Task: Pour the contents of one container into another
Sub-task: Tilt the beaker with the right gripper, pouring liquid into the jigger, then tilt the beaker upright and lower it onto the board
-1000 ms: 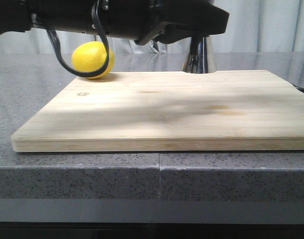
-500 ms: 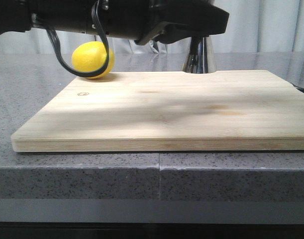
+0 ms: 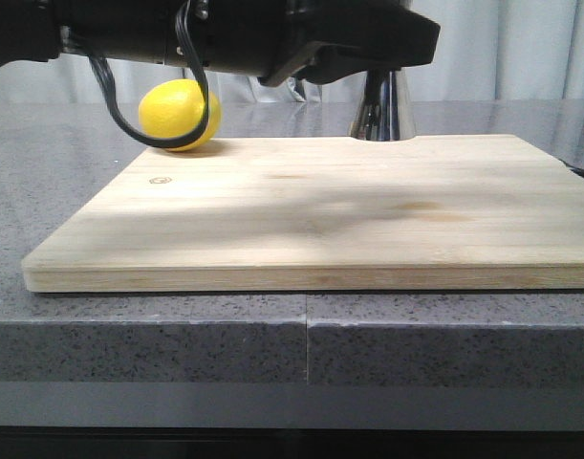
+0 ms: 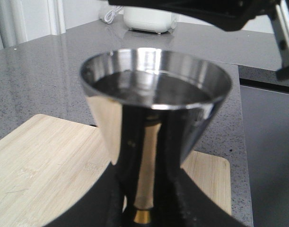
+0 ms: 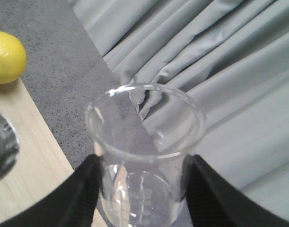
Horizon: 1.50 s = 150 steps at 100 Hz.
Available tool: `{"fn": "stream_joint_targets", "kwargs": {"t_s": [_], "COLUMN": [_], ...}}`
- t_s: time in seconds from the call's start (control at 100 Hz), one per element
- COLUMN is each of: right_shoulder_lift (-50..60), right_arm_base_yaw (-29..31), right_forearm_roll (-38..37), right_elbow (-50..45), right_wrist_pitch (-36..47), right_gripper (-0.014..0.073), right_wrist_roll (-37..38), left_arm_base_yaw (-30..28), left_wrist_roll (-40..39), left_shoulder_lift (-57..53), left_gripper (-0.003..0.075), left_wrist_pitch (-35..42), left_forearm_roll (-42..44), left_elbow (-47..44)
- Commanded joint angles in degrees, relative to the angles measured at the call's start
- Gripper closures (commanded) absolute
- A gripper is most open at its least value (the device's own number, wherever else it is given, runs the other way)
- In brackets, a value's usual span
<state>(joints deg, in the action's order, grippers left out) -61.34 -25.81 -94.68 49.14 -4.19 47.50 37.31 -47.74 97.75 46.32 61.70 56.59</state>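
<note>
Nothing has visibly moved since the earlier front views: the arm overhead, the board and the lemon sit just as they did.

The grey speckled stone counter [image 3: 177,325] carries a pale rectangular bamboo cutting board [image 3: 320,220]. At the board's far left corner rests a round yellow lemon [image 3: 180,115], partly behind a black cable loop.

The tall shiny stainless-steel double jigger [image 4: 153,123] stands upright in the left gripper [image 4: 144,208], whose black fingers [image 4: 109,203] close on it at the narrow waist just above the gold-coloured band. In the front view only its lower cone shows, at the board's far edge. Liquid appears to lie in the upper cup, though reflections make that uncertain. The jigger is rigid, fairly weighty for its size and polished slick; the waist is the sound place to hold it, since the flaring cones above and below stop it sliding through.

The small clear glass beaker with a pour lip [image 5: 144,156] sits tilted between the black pads [image 5: 85,189] of the right gripper [image 5: 142,194], which clamp its wall on both sides below the rim. It looks close to empty. It is light, stiff, smooth and breakable, so a firm mid-wall grip without squeezing hard suits it, keeping the lip free for tilting.
</note>
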Motion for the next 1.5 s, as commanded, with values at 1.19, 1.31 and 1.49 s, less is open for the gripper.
{"fn": "stream_joint_targets", "kwargs": {"t_s": [1.19,1.31,1.49], "right_shoulder_lift": [-24.44,-26.78,-29.69], "right_arm_base_yaw": [30.08,30.08,30.08], "right_forearm_roll": [23.46,24.58,28.66], "right_elbow": [2.04,2.04,2.04], "right_wrist_pitch": [44.62,45.57,47.8], "right_gripper": [0.0354,0.0354,0.0354], "right_wrist_roll": [-1.05,-2.86,-6.77], "left_arm_base_yaw": [-0.03,-0.03,-0.03], "left_wrist_roll": [-0.56,-0.56,-0.56], "left_shoulder_lift": [-3.03,-3.03,-3.03], "left_gripper": [0.0741,0.0741,0.0741], "left_wrist_pitch": [5.32,5.32,5.32], "left_forearm_roll": [-1.78,-1.78,-1.78], "left_elbow": [1.37,1.37,1.37]}}
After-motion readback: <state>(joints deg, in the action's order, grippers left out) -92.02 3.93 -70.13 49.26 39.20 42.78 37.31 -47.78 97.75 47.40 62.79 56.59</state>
